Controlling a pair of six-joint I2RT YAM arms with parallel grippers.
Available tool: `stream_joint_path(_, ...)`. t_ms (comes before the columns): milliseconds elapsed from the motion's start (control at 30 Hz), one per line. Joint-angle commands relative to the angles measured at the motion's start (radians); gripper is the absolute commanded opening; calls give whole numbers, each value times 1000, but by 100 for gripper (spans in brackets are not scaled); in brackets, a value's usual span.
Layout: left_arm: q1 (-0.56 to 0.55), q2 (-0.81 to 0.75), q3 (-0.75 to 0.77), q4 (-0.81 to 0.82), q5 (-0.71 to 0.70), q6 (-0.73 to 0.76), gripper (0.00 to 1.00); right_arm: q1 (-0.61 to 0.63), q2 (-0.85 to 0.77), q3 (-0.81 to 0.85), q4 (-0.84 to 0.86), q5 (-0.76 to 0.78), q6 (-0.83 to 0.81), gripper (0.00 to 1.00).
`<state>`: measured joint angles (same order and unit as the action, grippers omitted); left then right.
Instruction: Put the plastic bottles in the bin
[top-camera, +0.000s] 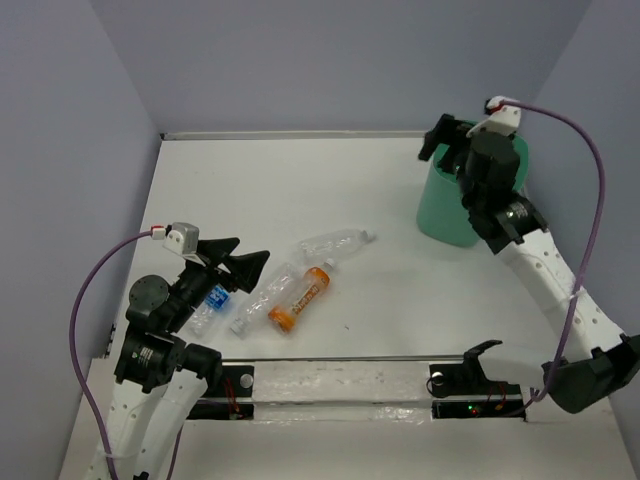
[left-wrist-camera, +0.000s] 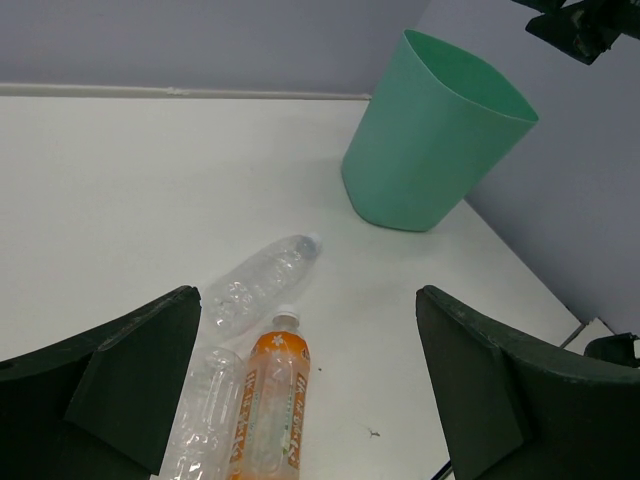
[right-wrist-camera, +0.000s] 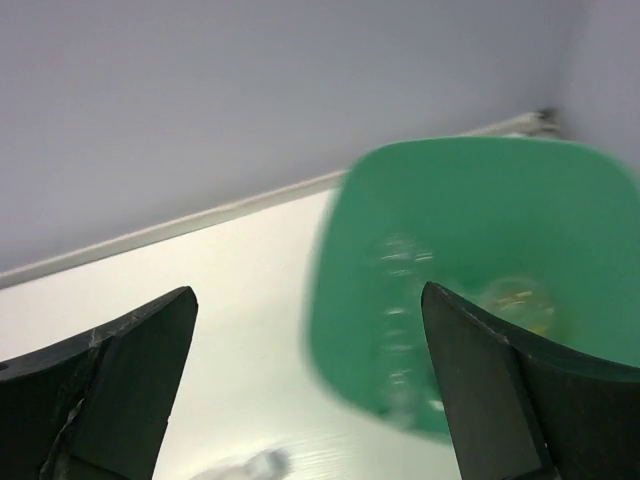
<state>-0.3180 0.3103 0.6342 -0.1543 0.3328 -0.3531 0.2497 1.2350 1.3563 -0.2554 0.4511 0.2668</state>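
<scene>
the right gripper (right-wrist-camera: 310, 330) hung above the bin (top-camera: 440, 212) with its jaws spread wide and nothing between them, so we judged it empty. looking down past its fingers, we saw blurred clear shapes (right-wrist-camera: 400, 290) inside the bin, which we took for bottles already dropped in. one had a yellowish spot that may have been a cap. the blur kept us from counting them. the bin itself stood upright at the far right of the table (top-camera: 300, 180), near the back wall.

the left gripper (left-wrist-camera: 308, 300) was also wide apart and empty, held low over the near left of the table. by it lay the bottles not yet binned, all on their sides and well apart from the bin. there was an orange-labelled bottle (top-camera: 300, 297), a crushed clear bottle (top-camera: 262, 298) right beside it on its left, a longer clear bottle (top-camera: 335, 243) just beyond them, and a blue-labelled bottle (top-camera: 212, 300) close under the left arm.

we judged the task part done: some bottles were in, and four lay on the table. the left gripper sat nearest to them.
</scene>
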Motion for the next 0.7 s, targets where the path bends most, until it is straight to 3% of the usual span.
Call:
stream_joint_path(0, 13, 9, -4, 39, 18, 8, 99, 395, -77, -141, -12, -42, 135, 99)
stream_joint_path(133, 16, 21, -2, 41, 21, 8, 99, 680, -83, -389, 85, 41, 434, 100)
stream_joint_path(233, 17, 21, -5, 42, 26, 8, 99, 871, -34, -531, 188, 191, 668, 100)
stream_joint_path(367, 16, 15, -2, 42, 25, 8, 99, 919, 65, -611, 319, 167, 877, 100)
stream_joint_path(500, 16, 12, -5, 44, 26, 8, 99, 919, 168, -596, 396, 72, 919, 100)
stream_joint_path(667, 16, 4, -4, 42, 25, 8, 99, 919, 242, -594, 458, 67, 988, 100)
